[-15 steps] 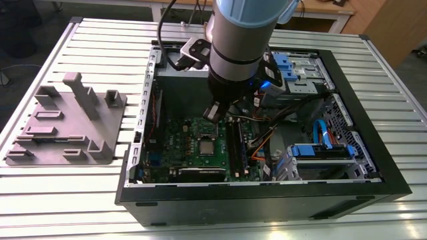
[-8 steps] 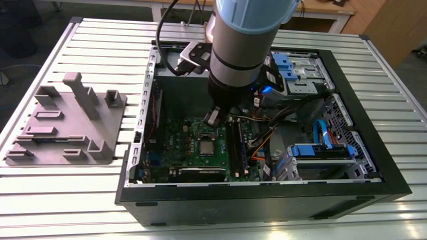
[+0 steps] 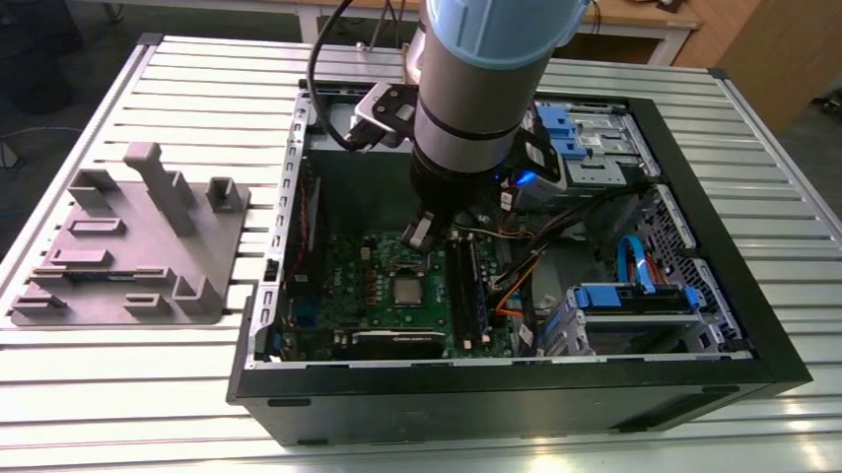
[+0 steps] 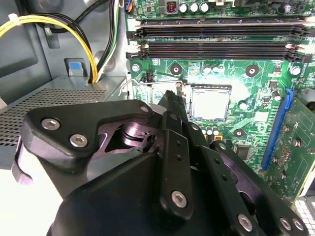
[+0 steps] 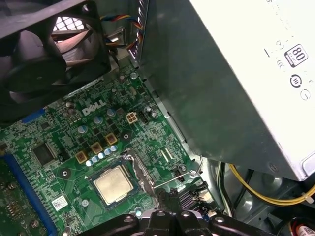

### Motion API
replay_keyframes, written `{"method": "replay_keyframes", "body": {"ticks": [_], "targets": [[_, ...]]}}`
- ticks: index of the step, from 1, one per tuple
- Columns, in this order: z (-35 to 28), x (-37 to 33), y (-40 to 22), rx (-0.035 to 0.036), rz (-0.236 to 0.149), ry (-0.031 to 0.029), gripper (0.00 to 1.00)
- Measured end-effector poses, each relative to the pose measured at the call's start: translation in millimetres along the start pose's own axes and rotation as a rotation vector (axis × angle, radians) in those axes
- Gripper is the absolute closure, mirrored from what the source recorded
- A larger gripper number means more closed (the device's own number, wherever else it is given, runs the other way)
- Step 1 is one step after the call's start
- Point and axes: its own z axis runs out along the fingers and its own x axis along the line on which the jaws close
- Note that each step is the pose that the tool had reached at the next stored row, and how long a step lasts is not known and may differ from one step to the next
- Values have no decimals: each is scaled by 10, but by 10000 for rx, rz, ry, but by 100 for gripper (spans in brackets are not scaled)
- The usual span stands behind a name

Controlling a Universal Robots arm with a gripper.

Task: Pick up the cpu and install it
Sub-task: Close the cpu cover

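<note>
The cpu lies flat in its socket on the green motherboard inside the open computer case, its silvery top bare. In both wrist views the cpu sits a short way off my fingertips. My gripper hangs just above the board beside the socket, shut with nothing in it. In the second wrist view the gripper narrows to one closed tip close to the thin wire socket lever. In the first wrist view the gripper is right by that lever.
The case walls box in the board. A power supply box and a black fan stand close by, with yellow cables and memory slots near the socket. A grey fixture block lies on the slatted table at the exterior view's left.
</note>
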Motion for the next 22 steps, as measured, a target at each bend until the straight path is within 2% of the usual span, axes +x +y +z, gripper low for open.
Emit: {"method": "replay_keyframes", "body": {"ticks": [22], "targets": [[-2,44,-28,7,0,11,90]]}}
